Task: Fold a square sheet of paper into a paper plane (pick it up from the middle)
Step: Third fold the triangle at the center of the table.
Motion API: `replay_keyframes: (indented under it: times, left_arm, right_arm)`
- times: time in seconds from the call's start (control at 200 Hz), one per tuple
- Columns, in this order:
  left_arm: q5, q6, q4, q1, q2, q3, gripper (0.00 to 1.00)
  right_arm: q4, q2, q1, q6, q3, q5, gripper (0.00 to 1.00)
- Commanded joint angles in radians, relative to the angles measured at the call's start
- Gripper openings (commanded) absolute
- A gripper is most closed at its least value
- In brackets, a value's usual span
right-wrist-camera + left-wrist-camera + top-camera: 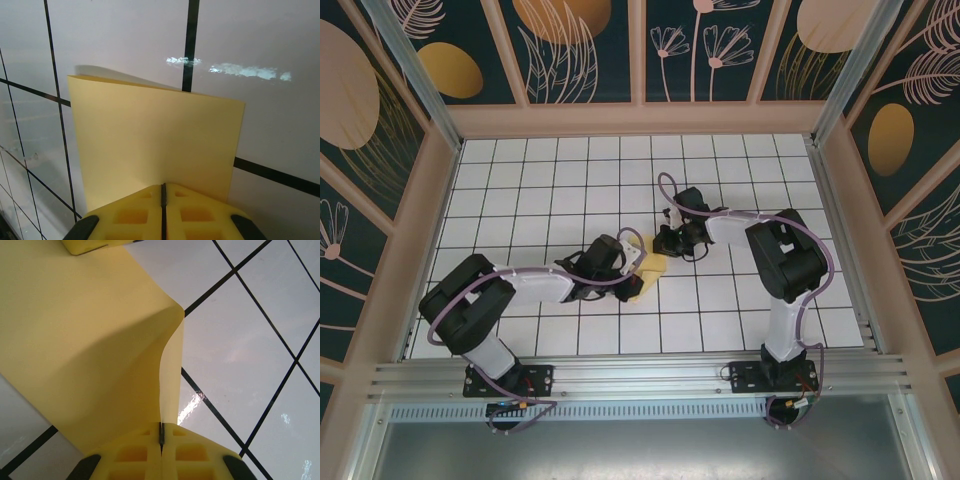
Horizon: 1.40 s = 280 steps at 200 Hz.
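At the centre of the gridded table (520,180), the square sheet of paper (651,268) lies between both arms. The left gripper (161,436) is clamped tight on an edge and the right gripper is pressed shut on top of the sheet. I'd align the edges squarely before creasing.

My sheet of paper (653,266) is pale yellow, plain and unmarked. It sits around the middle of the table (520,200), a little closer to the near edge than the far one. My left gripper (161,432) is pinched on one edge of it and my right gripper (163,192) presses down on top of it. Seen from my left wrist, it bows in a soft curve and bends sharply just before the pinch. Seen from my right wrist, it looks flat and doubled, with a second layer peeking behind the top edge. I cannot tell whether it touches the table.
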Motion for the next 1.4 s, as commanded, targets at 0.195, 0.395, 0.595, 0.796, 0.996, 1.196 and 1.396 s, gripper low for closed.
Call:
replay_keyframes:
  times: [0.195,0.395,0.595,0.796,0.996,1.196,1.396]
  left_arm:
    - [0.044,0.025,-0.025,0.031,0.016,0.041,0.0]
    - [0.026,0.032,-0.051,0.033,0.038,0.058,0.0]
    - [-0.002,0.004,-0.042,0.033,0.046,0.044,0.0]
    - [-0.025,0.009,-0.051,0.034,0.046,0.051,0.0]
    - [-0.042,0.006,-0.062,0.034,0.053,0.054,0.0]
    - [-0.022,-0.035,-0.045,0.033,0.044,0.042,0.0]
    - [0.038,-0.082,-0.006,0.033,0.02,0.021,0.01]
  right_arm:
    - [-0.061,0.031,0.01,-0.026,0.002,0.038,0.1]
    - [-0.067,0.03,0.01,-0.029,0.006,0.042,0.1]
    - [-0.074,0.027,0.01,-0.031,0.007,0.043,0.1]
    - [-0.073,0.026,0.01,-0.029,0.007,0.045,0.1]
    - [-0.075,0.028,0.009,-0.03,0.006,0.048,0.1]
    - [-0.077,0.026,0.01,-0.026,0.007,0.049,0.1]
    - [-0.074,0.025,0.01,-0.024,0.004,0.046,0.1]
